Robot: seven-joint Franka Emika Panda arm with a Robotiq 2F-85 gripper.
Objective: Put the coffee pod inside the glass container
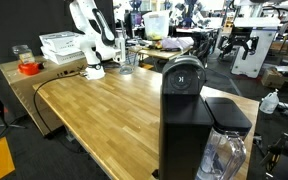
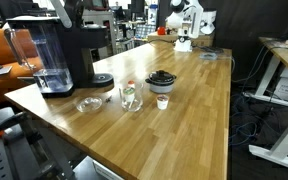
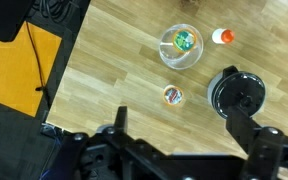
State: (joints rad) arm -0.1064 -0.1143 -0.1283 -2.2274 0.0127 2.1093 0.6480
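The end effector (image 3: 177,140) is open: in the wrist view its two dark fingers (image 3: 120,122) stand wide apart along the bottom edge, with only bare wood of the worktop (image 3: 114,60) between them, and they hold nothing. A small white bottle with a red top stands upright on the worktop just beside the glass container (image 3: 181,45), outside it and not touching it. Something coloured green and orange lies inside the glass container; what it is cannot be told. A black round piece (image 3: 239,93) sits near the bottle, and a small round item with a coloured face (image 3: 172,96) lies on the wood apart from the container. In an exterior view the same group shows by the coffee machine (image 2: 59,50), with a clear shallow dish (image 2: 88,103) between the machine and the container. The white arm (image 1: 89,40) stands at the far end of the worktop, well apart from the bottle
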